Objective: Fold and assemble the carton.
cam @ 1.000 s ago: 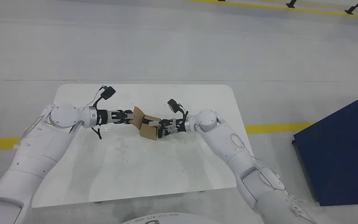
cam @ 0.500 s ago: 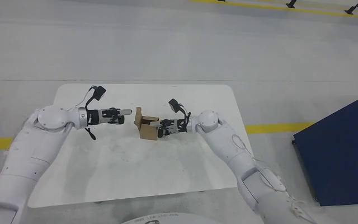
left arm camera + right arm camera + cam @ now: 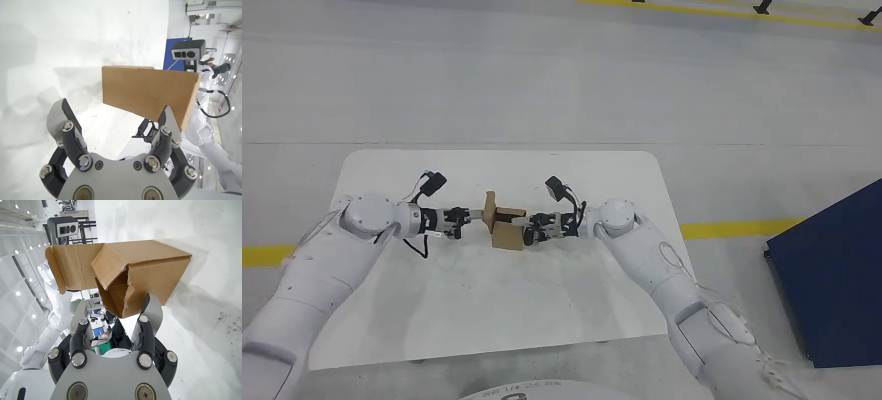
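Note:
A brown carton (image 3: 505, 226) lies on its side on the white table (image 3: 542, 300), one end open and its flaps spread. From the left wrist view, my left gripper (image 3: 117, 113) is open just short of a raised flap (image 3: 145, 91), and one fingertip (image 3: 167, 115) overlaps the flap's edge. My right gripper (image 3: 115, 305) is open around the carton's (image 3: 143, 262) torn open end. One pad (image 3: 149, 303) rests against the outer wall, while the other finger (image 3: 81, 308) stands apart from the carton. In the top view the two grippers (image 3: 468, 220) (image 3: 532, 233) flank the carton.
The white tabletop around the carton is bare, with scuff marks (image 3: 226, 319) near the right gripper. A dark blue block (image 3: 842, 270) stands on the floor beyond the table's right side.
The left gripper drew back from the carton's flap and shifted a little toward the table's front, and opened. The flap now stands up. The right gripper and carton stayed put.

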You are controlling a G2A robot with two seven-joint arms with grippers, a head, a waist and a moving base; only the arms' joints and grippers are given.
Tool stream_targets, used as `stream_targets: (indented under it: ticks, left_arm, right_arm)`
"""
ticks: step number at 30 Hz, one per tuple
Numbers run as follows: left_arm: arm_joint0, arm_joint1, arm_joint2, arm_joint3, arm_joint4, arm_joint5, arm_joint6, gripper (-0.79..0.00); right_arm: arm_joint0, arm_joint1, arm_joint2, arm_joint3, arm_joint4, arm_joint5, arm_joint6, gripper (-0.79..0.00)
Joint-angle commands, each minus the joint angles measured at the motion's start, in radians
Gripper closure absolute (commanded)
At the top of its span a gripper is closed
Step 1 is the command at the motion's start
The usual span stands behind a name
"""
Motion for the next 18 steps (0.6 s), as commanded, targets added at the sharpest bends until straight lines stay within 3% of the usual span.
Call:
stream_targets:
  ticks: [1, 6, 11, 18]
  left_arm:
    - [-0.015, -0.011, 0.026, 0.004, 0.011, 0.011, 0.006, -0.785]
    - [-0.037, -0.030, 0.057, 0.031, 0.012, 0.012, 0.014, -0.785]
    - [-0.049, -0.041, 0.069, 0.066, 0.007, 0.000, 0.015, -0.785]
    - [-0.066, -0.054, 0.083, 0.102, 0.004, -0.009, 0.012, -0.785]
  right_arm:
    - [0.001, 0.000, 0.001, 0.001, 0.004, 0.006, 0.000, -0.542]
    - [0.014, -0.007, -0.010, 0.013, -0.013, 0.071, -0.087, -0.508]
    - [0.025, -0.013, -0.030, 0.017, -0.034, 0.095, -0.091, -0.379]
    - [0.032, -0.018, -0.048, 0.020, -0.056, 0.107, -0.110, -0.360]
